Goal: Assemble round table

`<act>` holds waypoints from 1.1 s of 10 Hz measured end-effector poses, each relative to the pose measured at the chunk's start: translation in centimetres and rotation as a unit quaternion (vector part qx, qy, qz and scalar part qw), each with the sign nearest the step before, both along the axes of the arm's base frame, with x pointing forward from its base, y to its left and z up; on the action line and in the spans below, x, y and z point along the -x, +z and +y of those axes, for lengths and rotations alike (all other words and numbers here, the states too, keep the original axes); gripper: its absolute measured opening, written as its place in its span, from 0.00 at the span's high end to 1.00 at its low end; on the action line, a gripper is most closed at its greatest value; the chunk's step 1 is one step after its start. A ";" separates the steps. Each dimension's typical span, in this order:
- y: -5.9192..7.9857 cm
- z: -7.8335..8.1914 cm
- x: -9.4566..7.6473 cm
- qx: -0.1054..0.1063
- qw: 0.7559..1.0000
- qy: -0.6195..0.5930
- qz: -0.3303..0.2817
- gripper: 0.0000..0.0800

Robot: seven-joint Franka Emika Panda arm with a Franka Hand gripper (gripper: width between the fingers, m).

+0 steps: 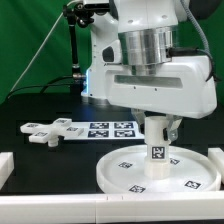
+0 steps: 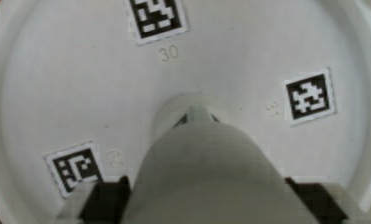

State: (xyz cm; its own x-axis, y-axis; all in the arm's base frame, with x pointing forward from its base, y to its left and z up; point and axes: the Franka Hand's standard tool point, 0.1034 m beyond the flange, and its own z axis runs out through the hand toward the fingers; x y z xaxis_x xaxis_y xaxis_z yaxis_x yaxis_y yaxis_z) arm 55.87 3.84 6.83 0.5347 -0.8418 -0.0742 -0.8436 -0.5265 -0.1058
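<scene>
the gripper (image 1: 158, 131) hung straight down over the round disc (image 1: 120, 172), its two fingers clamped on the upper part of the cylinder leg (image 1: 157, 154). the leg stood upright with its lower end at about the middle of the disc; whether it was fully seated there could not be told. a small square tag on the leg's side faced the exterior camera. the disc lay flat on the black table (image 1: 40, 158), rim up, with several tags spread across its face.

in the wrist view the leg (image 2: 203, 160) ran down between the dark finger pads (image 2: 104, 200) to the disc (image 2: 57, 90), filling the gap between them. three tags showed on the disc around it.

the cross-shaped base (image 1: 48, 131) stood on its central stub on the table toward the exterior view's left, well apart from the disc and just beside the marker board (image 1: 110, 128), which lay behind the disc. a white rail (image 1: 60, 210) ran along the near edge of the table.
</scene>
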 end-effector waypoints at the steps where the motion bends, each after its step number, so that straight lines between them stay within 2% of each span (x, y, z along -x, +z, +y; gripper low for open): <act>1: 0.0 0.0 0.0 -0.010 0.999 -0.049 0.005 0.49; 4: -0.1 0.4 0.1 -0.039 0.976 -0.213 0.026 0.49; 6: -0.1 0.4 0.0 -0.050 0.955 -0.289 0.038 0.49; 9: -0.1 0.5 0.0 -0.048 0.966 -0.253 0.032 0.49; 10: -0.2 0.4 0.0 -0.047 0.969 -0.240 0.030 0.29; 11: -0.1 0.4 0.0 -0.047 0.970 -0.237 0.029 0.21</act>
